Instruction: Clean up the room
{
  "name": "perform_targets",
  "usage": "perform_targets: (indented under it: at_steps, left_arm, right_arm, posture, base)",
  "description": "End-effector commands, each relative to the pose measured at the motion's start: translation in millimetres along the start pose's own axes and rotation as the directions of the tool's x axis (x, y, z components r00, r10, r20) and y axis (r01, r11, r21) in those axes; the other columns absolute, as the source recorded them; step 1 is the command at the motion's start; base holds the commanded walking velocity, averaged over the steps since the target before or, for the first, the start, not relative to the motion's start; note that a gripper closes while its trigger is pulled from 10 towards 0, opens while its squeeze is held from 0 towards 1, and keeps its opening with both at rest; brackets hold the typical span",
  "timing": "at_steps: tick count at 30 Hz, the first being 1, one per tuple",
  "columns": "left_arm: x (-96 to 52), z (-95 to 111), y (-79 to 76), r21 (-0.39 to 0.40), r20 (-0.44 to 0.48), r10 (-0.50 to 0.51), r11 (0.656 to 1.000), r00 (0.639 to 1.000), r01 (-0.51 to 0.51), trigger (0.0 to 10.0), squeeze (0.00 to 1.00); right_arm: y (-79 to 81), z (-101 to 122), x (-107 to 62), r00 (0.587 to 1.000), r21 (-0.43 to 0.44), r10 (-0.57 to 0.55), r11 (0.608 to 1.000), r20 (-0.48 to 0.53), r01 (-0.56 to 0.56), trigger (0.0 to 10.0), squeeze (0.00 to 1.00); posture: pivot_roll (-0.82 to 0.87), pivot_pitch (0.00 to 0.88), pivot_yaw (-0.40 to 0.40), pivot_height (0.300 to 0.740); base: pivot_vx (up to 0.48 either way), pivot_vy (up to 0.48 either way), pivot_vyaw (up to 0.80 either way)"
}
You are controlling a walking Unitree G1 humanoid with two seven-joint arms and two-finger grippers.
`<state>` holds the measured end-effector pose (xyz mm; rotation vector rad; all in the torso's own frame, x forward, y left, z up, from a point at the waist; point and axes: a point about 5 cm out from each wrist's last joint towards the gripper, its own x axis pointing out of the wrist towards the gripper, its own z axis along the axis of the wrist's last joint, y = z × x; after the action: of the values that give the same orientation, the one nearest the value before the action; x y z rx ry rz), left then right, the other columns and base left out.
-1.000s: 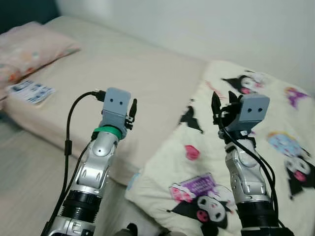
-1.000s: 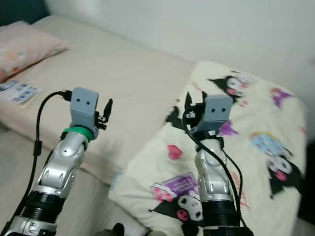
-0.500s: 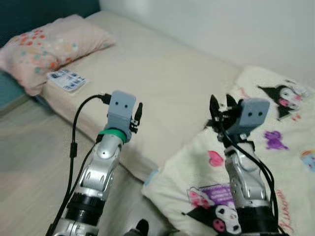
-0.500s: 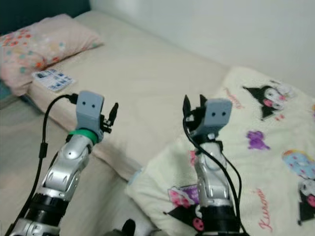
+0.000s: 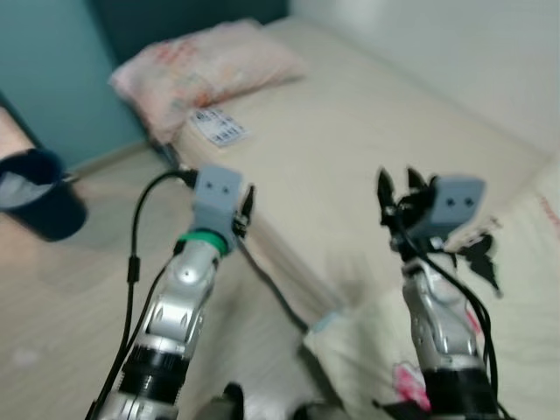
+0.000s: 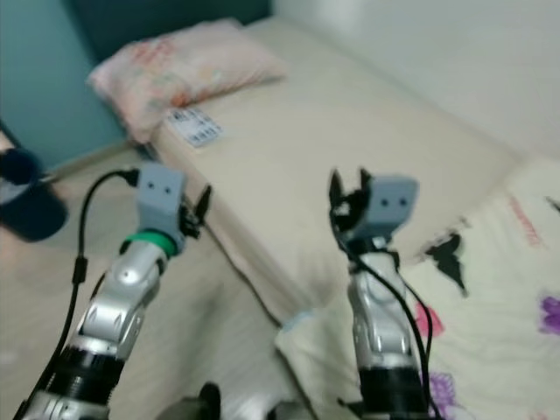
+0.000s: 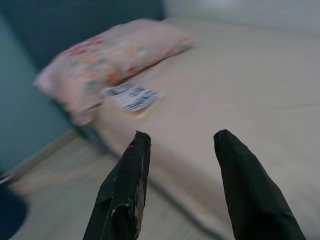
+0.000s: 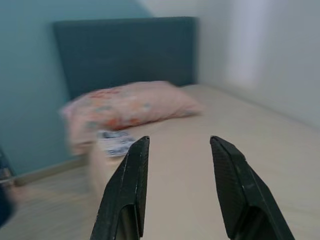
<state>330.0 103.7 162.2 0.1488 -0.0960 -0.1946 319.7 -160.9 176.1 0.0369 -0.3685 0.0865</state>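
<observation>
A beige bed (image 5: 367, 149) stretches ahead with a pink floral pillow (image 5: 206, 66) at its head. A small blue and white packet (image 5: 219, 129) lies on the mattress beside the pillow. A cream blanket with cartoon prints (image 6: 507, 289) covers the near right of the bed. My left gripper (image 7: 180, 145) is raised over the floor by the bed's edge, open and holding nothing. My right gripper (image 8: 175, 145) is raised over the bed, open and holding nothing. The picture is blurred.
A dark blue bin (image 5: 39, 192) stands on the wooden floor (image 5: 79, 297) at the left. A teal wall (image 5: 52, 70) and a dark headboard (image 8: 125, 50) rise behind the pillow. A white wall (image 6: 455, 52) runs along the far side of the bed.
The camera has swung left: the pillow, packet and teal wall have come nearer the middle, the bin has come into view, and the blanket has slid off to the right. Both arms keep their pose.
</observation>
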Motion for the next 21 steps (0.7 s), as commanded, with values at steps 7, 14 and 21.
perform_targets:
  at_steps: [7, 14, 21]
  left_arm:
    - [-4.2, -7, 5.9, 0.027, -0.045, 0.028, 0.999, 0.999, -0.027, 10.0, 0.00]
    - [-7.7, -7, 11.0, 0.034, -0.041, 0.051, 0.998, 0.998, -0.050, 10.0, 0.00]
    - [-5.8, -6, 14.8, 0.048, -0.031, 0.063, 0.997, 0.998, -0.062, 10.0, 0.00]
  right_arm:
    - [5.1, -7, -3.6, 1.000, 0.030, 0.007, 1.000, -0.028, -0.006, 10.0, 0.00]
    - [11.1, -8, -1.3, 0.999, 0.042, 0.029, 0.999, -0.028, -0.028, 10.0, 0.00]
    - [12.1, -4, 4.7, 0.999, 0.041, 0.037, 0.998, -0.012, -0.037, 10.0, 0.00]
  posture:
    - [-0.06, 0.126, 0.058, 0.740]
    - [-0.05, 0.118, 0.055, 0.740]
    - [-0.06, 0.103, 0.049, 0.740]
  base:
    - [0.000, 0.000, 0.72]
    - [0.000, 0.000, 0.72]
    - [0.000, 0.000, 0.71]
